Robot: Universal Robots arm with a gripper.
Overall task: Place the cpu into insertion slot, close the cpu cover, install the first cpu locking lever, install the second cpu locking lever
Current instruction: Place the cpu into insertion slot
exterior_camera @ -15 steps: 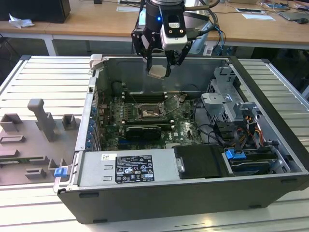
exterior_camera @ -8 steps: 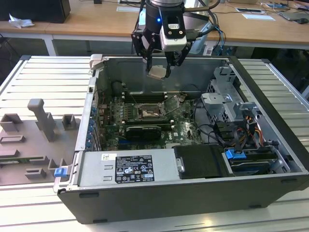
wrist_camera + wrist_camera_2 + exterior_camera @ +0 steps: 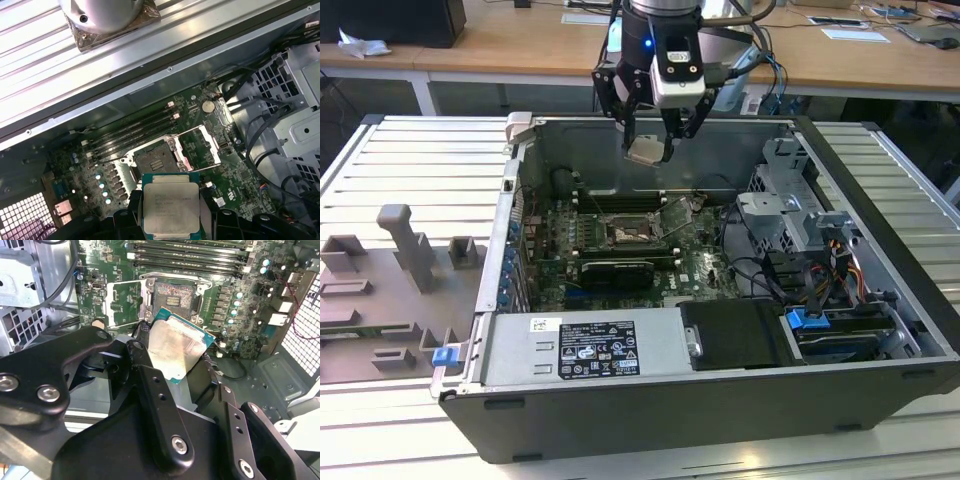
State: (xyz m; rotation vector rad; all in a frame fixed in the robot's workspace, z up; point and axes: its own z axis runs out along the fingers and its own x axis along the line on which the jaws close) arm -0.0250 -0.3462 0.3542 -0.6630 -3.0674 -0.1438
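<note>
1. Gripper (image 3: 650, 145) fingers (image 3: 150, 385) clamped on the cpu (image 3: 175, 347), above the open computer case (image 3: 620, 430).
2. Inside the case: insertion slot (image 3: 154, 162) bare, cpu cover (image 3: 202, 147) flipped up beside it.
3. Added by the exterior view: ribbed metal table (image 3: 410, 160) under the case, wooden desks (image 3: 520, 40) beyond it.

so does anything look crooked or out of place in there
Nothing damaged or spilled. The cpu, held in the gripper, looks turned out of line with the edges of the open insertion slot in both wrist views.
</note>
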